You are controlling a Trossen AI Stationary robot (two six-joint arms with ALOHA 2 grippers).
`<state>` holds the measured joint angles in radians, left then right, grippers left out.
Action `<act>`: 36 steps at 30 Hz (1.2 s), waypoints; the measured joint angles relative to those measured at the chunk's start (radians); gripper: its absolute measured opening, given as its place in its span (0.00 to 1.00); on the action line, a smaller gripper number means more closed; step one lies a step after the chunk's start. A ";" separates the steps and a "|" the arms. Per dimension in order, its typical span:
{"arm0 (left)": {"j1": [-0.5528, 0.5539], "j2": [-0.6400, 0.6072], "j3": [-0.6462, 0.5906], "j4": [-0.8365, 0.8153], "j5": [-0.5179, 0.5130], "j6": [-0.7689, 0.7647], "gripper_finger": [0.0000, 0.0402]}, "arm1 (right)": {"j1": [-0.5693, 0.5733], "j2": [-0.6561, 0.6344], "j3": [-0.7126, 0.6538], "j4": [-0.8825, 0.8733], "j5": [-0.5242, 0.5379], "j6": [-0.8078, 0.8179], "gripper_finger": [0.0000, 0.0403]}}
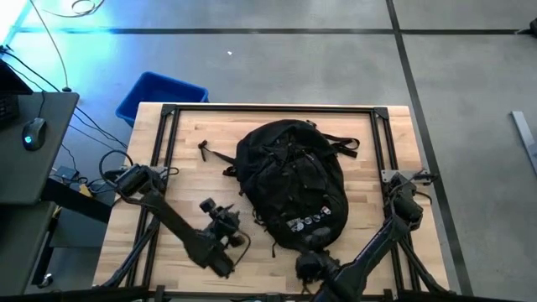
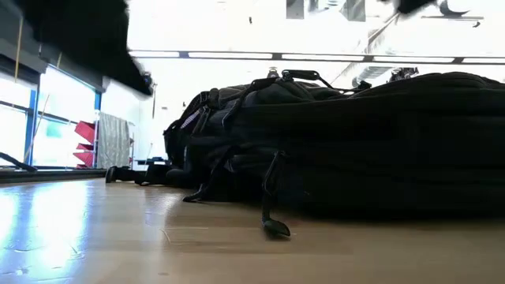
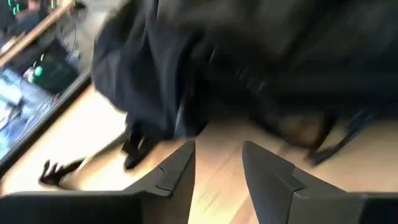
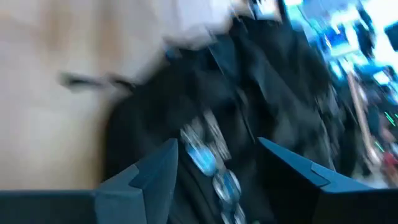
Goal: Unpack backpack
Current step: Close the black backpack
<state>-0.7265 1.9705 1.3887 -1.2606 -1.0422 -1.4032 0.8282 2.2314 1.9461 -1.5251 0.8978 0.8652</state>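
Backpack (image 1: 292,184): flat on table (image 1: 377,159), long axis far-to-near, pins probably at near end. Left pincer (image 3: 217,171), right pincer (image 4: 217,165): parted, empty.

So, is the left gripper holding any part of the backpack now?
No. In the left wrist view the left gripper is open over bare wood, with the backpack lying beyond its fingertips.

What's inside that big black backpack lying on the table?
Nothing inside shows. The backpack lies closed on the wooden table, only its black fabric, straps and a row of small pins visible. Any contents are covered.
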 joint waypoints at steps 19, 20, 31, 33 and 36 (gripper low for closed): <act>0.808 -0.012 0.119 0.383 0.485 1.209 0.01 | 0.002 -0.008 -0.288 0.443 -0.206 -0.255 0.33; 0.834 -0.009 0.106 0.433 0.599 1.242 0.00 | 0.002 -0.008 -0.294 0.427 -0.216 -0.245 0.33; 0.685 -0.020 -0.076 0.346 0.893 1.074 0.00 | 0.142 -0.044 -0.309 -0.039 -0.123 0.183 0.33; 0.602 -0.021 -0.087 0.267 0.905 0.952 0.00 | 0.166 -0.052 -0.324 -0.035 -0.068 0.263 0.33; 0.459 -0.020 -0.082 0.161 0.949 0.743 0.00 | 0.183 -0.075 -0.389 -0.013 0.008 0.288 0.33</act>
<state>-0.2677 1.9502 1.3065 -1.0994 -0.0936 -0.6600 1.0107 2.1567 1.5569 -1.5385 0.9061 1.1536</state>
